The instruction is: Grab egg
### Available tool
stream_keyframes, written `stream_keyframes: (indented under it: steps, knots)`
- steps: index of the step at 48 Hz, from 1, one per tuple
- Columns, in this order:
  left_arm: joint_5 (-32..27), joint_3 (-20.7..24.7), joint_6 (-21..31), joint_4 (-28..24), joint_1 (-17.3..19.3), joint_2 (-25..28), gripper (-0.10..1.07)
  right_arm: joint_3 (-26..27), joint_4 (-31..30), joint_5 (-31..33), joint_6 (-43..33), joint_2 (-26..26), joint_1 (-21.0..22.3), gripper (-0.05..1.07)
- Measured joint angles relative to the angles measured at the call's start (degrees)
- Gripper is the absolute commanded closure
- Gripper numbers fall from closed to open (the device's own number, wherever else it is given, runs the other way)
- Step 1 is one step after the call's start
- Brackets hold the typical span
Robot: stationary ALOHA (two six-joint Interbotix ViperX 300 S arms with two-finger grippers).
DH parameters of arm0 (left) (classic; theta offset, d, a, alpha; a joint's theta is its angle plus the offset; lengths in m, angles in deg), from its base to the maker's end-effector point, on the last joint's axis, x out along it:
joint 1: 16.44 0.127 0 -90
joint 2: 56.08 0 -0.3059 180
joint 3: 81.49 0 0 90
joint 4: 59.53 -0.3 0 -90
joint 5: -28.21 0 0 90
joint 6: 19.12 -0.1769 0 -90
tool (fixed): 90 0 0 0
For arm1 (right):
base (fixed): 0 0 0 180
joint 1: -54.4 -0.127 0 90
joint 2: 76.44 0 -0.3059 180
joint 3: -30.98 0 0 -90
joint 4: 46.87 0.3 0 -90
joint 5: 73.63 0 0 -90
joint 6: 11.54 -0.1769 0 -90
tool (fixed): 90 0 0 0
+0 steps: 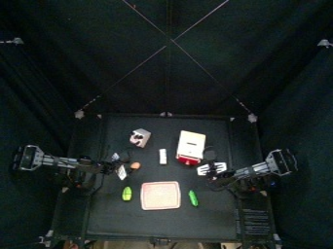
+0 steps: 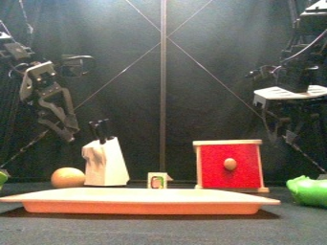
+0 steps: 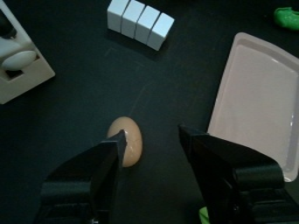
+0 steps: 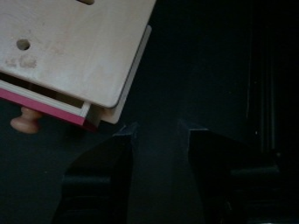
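Between the left fingers (image 3: 149, 166) and a little ahead of them, the egg (image 3: 128, 143) lay on the bench (image 3: 82, 96), closer to one finger than the other. Fingers were spread wide, holding nothing, not touching the egg as far as the wrist view showed. Egg read as small, smooth, rounded, likely light and rigid; slippery curved shell, so it could squirt out under an off-centre pinch. Best hold looked like across the short axis at the widest part, fingers centred first, gentle close. Beyond the fingertips to one side sat the pink board (image 3: 263, 96); farther out, a white segmented block (image 3: 142, 21) and a white holder (image 3: 24, 66). Right fingers (image 4: 156, 144) hung well apart from the egg, beside the red-and-wood box (image 4: 70, 52), parted by a narrow gap and empty.
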Motion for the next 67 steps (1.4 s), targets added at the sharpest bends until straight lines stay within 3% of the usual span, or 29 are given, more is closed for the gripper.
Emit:
stream_keyframes:
  steps: [25,47,59,67]
  knots:
    - [0.79,1.41,0.0,-4.31,0.09,12.22,0.11,-0.18,0.0,0.0,0.0,0.0,0.0,0.24]
    - [-0.44,6.06,0.18,-5.54,0.18,20.39,0.1,-0.26,0.0,0.0,0.0,0.0,0.0,0.24]
    - [-1.93,9.58,0.62,0.44,0.53,21.45,0.1,-0.26,0.0,-0.18,0.0,0.0,0.0,0.23]
    - [-1.76,9.93,0.53,1.76,0.53,21.71,0.06,-0.18,0.0,-0.26,0.0,0.0,0.0,0.24]
